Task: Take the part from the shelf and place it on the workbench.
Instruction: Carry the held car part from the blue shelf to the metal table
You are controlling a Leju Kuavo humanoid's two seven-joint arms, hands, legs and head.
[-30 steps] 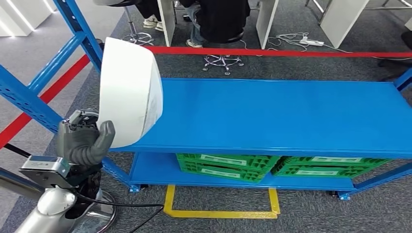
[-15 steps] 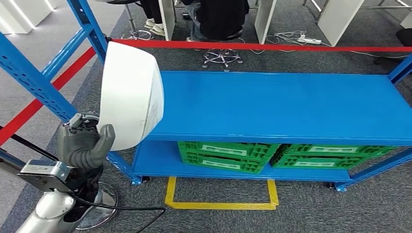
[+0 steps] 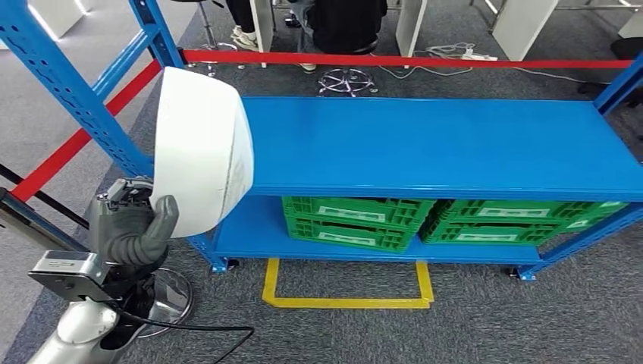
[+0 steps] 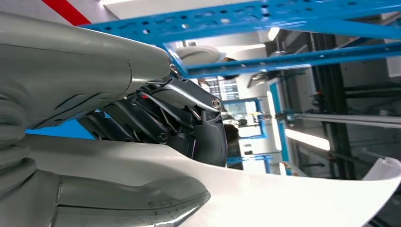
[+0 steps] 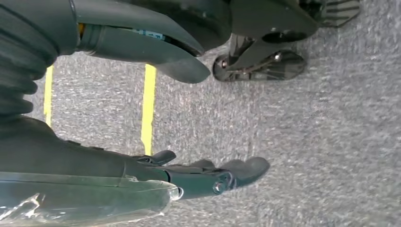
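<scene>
1. Down at the lower left of the head view, the left robot hand point(image 3: 133, 231) is clamped on the part point(image 3: 201, 148) — a big white curved shell. Thumb across the near face, dark fingers behind it; the left wrist view shows the same pinch on the part's bottom edge.

2. Where's the part? Up in the air, standing roughly on end, overlapping the left end of the blue shelf point(image 3: 455, 144) from this angle. Can't tell if it's touching the shelf edge or just in front of it.

3. My read: it's already off the shelf, so the carry to the worktop is what's left. I don't see a worktop in any frame, so the robot likely has to turn or walk.

4. Doing it well: the grip is low on a tall, wide piece, so there's a lot of leverage above the robot hand. I'd go slow on any turn so it doesn't swing or twist in the pinch.

5. Watch the blue upright point(image 3: 76, 98) right behind the part — that's the likely snag. Swing it clear before turning.

6. The right robot hand point(image 5: 213, 177) hangs over the carpet, fingers loosely extended, holding nothing. It could help steady the top edge if the part wobbles.
</scene>
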